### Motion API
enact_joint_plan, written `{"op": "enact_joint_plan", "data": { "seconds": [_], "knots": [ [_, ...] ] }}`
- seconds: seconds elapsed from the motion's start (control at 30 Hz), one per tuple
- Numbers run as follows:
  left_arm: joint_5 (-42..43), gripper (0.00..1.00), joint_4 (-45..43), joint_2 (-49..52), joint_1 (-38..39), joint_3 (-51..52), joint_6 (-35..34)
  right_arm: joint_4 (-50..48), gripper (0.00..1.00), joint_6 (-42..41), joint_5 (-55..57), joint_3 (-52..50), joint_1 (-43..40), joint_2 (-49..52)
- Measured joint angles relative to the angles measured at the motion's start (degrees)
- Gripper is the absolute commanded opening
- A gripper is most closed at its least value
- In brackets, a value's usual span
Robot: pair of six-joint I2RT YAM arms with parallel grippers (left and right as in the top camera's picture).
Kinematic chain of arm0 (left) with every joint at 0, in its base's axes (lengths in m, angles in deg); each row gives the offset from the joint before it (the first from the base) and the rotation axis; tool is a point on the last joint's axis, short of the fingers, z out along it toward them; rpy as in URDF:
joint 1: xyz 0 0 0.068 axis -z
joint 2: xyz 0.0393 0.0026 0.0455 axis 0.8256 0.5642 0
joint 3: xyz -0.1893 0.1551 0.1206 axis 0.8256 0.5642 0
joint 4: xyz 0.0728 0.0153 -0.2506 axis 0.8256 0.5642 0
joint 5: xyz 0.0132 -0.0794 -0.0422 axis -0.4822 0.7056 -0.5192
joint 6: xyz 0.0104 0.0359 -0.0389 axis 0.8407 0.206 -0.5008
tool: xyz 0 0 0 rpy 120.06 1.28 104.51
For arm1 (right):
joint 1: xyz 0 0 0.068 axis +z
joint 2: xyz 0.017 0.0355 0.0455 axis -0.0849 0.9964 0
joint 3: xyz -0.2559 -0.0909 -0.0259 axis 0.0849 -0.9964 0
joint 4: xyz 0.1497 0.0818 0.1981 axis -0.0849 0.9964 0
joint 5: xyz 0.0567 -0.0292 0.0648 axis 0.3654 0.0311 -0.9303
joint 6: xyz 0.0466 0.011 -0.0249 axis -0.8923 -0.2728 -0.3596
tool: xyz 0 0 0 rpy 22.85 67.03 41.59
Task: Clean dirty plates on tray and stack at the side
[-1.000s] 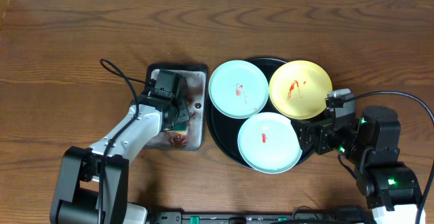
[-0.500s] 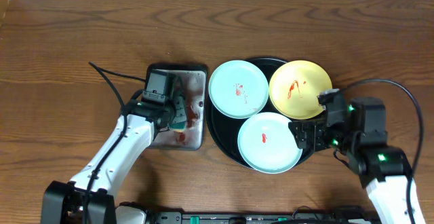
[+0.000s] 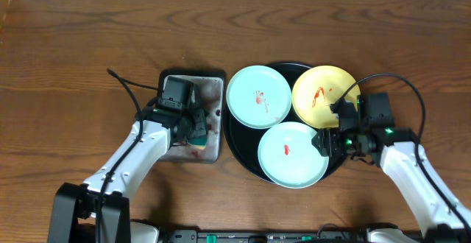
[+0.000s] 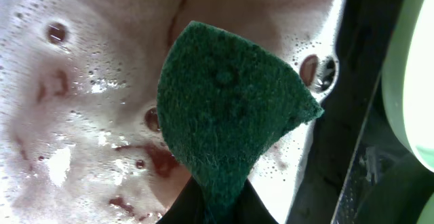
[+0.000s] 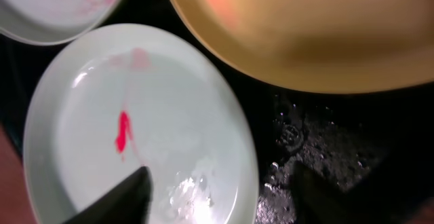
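Note:
The round black tray [image 3: 239, 141] holds three plates. A pale blue plate [image 3: 259, 96] with red smears lies at its left, a yellow plate [image 3: 325, 96] with a red smear at its right, and a pale blue plate [image 3: 292, 155] with a red dot at the front. My right gripper [image 3: 322, 143] is open, its fingers straddling the front plate's right rim [image 5: 224, 149]; the yellow plate [image 5: 298, 34] lies just beyond. My left gripper [image 3: 193, 127] is shut on a dark green sponge [image 4: 227, 108] over the grey metal tray [image 3: 210, 85].
The rectangular grey metal tray [image 4: 81, 102] holds soapy water with reddish stains. It sits on the brown wooden table [image 3: 88, 44] just left of the black tray, whose rim [image 4: 346, 136] shows in the left wrist view.
My right arm has moved left toward the front blue plate, its gripper now over that plate's right rim. My left gripper has shifted slightly within the grey tray, still holding the sponge.

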Motion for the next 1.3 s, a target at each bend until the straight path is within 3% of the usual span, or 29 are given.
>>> {"op": "enact_joint_plan", "data": {
  "seconds": [0.23, 0.3, 0.63, 0.8, 1.03, 1.3],
  "knots": [
    [0.9, 0.07, 0.0, -1.2, -0.2, 0.1, 0.7, -1.5, 0.21, 0.2, 0.0, 0.0, 0.0, 7.6],
    [0.9, 0.07, 0.0, -2.9, -0.7, 0.1, 0.7, -1.8, 0.17, 0.2, 0.0, 0.0, 0.0, 9.0],
    [7.1, 0.07, -2.7, -10.6, -3.5, 0.1, 0.7, -3.6, 0.11, 0.0, 0.0, 0.0, 0.0, 9.6],
    [10.7, 0.08, -4.3, -11.4, -4.8, 0.1, 2.2, -3.8, 0.01, 0.1, 0.1, 0.0, 0.0, 9.6],
    [16.7, 0.07, -11.0, -11.4, -7.7, 0.3, 6.5, -3.8, 0.01, 0.1, -0.2, 0.0, 0.0, 9.6],
    [26.5, 0.07, -16.3, -11.4, -13.0, 0.3, 6.8, -3.8, 0.01, 0.1, -0.2, 0.0, 0.0, 9.6]
  ]
}}
